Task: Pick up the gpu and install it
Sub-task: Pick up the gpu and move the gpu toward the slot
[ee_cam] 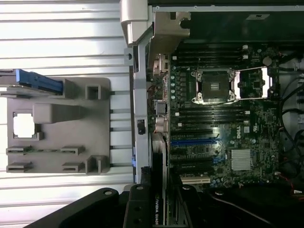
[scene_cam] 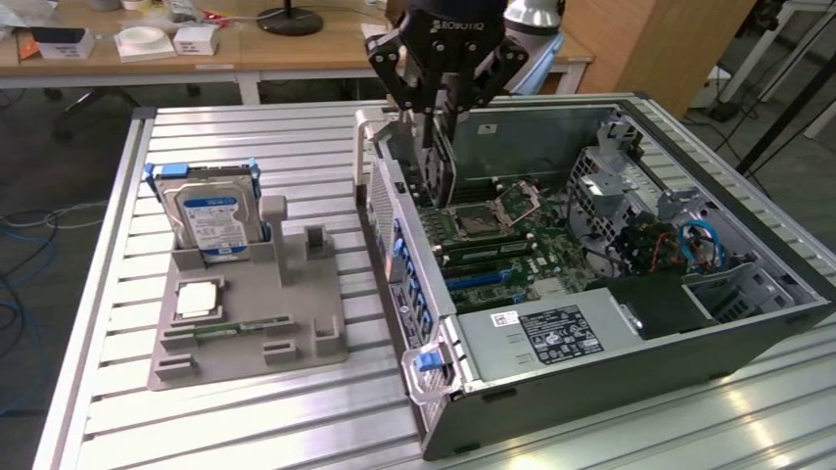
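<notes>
The gpu (scene_cam: 441, 162) hangs edge-down as a thin dark card in my gripper (scene_cam: 438, 98), which is shut on its upper edge. It is held above the open computer case (scene_cam: 731, 230), near the case's wall on the exterior view's left and over the motherboard (scene_cam: 510, 235). In the wrist view the gpu (ee_cam: 159, 152) appears edge-on between my fingers (ee_cam: 140, 199), with printed lettering on its edge. It lies beside the blue and white expansion slots (ee_cam: 194, 141), just inside the case's rear wall (ee_cam: 140, 95). The card is above the board, not touching it.
A grey fixture tray (scene_cam: 307, 323) on the slatted metal table holds a silver hard drive with a blue label (scene_cam: 209, 215), a processor chip (scene_cam: 199, 299) and a narrow memory stick (scene_cam: 242, 328). Inside the case are a drive cage (scene_cam: 608, 176), cables (scene_cam: 692, 240) and a power supply (scene_cam: 549, 333).
</notes>
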Tool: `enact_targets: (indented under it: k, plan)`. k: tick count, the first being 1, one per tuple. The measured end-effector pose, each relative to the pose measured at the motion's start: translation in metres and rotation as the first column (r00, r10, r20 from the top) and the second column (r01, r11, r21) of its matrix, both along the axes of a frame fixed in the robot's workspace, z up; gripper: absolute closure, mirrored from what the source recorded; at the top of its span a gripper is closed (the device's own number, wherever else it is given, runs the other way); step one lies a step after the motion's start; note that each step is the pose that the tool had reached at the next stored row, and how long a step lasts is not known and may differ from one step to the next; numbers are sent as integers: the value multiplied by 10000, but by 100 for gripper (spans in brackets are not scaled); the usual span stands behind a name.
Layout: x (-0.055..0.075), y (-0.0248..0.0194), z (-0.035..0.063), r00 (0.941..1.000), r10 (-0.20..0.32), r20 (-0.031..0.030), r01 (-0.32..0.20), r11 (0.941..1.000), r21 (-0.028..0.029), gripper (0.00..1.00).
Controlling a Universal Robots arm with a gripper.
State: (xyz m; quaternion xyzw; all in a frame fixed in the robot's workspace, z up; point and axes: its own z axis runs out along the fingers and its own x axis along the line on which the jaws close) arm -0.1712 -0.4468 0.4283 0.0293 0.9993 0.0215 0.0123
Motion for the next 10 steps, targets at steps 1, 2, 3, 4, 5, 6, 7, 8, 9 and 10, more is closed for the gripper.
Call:
enact_targets:
  k: [1, 2, 3, 4, 5, 6, 7, 8, 9, 10]
  plan:
    - [33, 0, 0, 10000, 14, 0, -14, 10000, 0, 74]
    - [65, 0, 0, 10000, 27, 0, -27, 10000, 1, 74]
    - [97, 0, -1, 10000, 39, 0, -39, 10000, 1, 74]
    - [131, 0, -1, 10000, 51, 1, -51, 10000, 2, 74]
    - [169, 0, -1, 10000, 66, 0, -66, 10000, 1, 74]
    - [204, 0, -1, 10000, 81, 1, -81, 10000, 2, 74]
    - [239, 0, -1, 10000, 94, 1, -94, 10000, 2, 74]
    - [274, 1, -1, 9999, 104, 0, -104, 9999, 2, 74]
    - [309, 0, -1, 9999, 117, 0, -117, 9999, 2, 74]
    - [345, 0, 0, 9999, 130, 0, -130, 9999, 2, 74]
